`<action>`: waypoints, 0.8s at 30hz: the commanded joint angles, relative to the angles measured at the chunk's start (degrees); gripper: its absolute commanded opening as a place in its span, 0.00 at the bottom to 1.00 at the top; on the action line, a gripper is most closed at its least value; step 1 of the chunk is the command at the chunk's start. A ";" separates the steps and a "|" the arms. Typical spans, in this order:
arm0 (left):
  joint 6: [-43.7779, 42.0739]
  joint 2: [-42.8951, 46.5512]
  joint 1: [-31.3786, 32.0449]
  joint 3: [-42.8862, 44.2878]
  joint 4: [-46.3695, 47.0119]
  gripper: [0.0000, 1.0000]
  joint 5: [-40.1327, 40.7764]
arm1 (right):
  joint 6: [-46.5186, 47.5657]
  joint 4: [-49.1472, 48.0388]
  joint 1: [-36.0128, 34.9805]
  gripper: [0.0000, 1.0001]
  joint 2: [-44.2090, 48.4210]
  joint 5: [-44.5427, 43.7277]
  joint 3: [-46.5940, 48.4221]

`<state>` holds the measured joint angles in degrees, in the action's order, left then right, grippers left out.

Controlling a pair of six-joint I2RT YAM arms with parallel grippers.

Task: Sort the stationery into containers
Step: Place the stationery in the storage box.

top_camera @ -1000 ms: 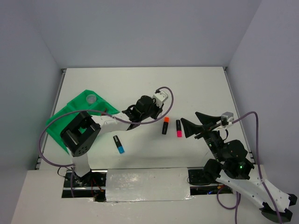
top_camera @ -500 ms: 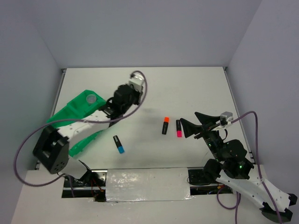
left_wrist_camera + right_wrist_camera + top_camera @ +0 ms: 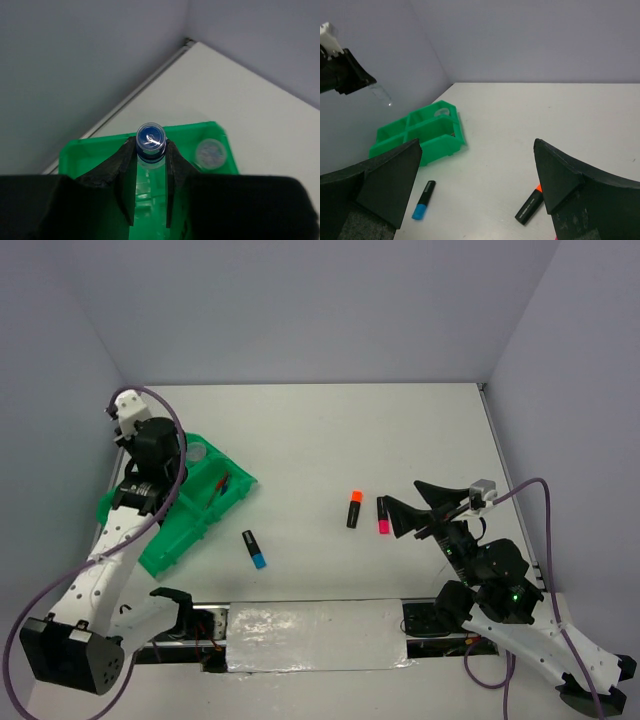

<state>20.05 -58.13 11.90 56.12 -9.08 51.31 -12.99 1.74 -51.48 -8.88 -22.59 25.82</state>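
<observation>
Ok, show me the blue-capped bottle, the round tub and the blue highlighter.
blue-capped bottle (image 3: 151, 139): left wrist view, on its blue cap.
round tub (image 3: 210, 153): left wrist view, centre of its top.
blue highlighter (image 3: 253, 546): top external view, on its black barrel.

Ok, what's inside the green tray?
A round tub in its far corner compartment, thin pens in the one beside it. The left arm covers much of the tray, so the rest can't be seen.

The left gripper (image 3: 150, 148) with its bottle (image 3: 150, 139) swung from mid-table to seemingly above the tray (image 3: 85, 155).
</observation>
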 commanded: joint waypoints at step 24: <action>9.74 -10.07 -21.57 -16.21 13.74 0.06 -9.74 | 0.16 -0.51 0.24 1.00 0.09 2.29 1.60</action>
<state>28.77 -67.46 -9.30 39.94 0.21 39.97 -13.02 1.76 -51.48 -8.91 -20.32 25.82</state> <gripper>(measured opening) 0.317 0.998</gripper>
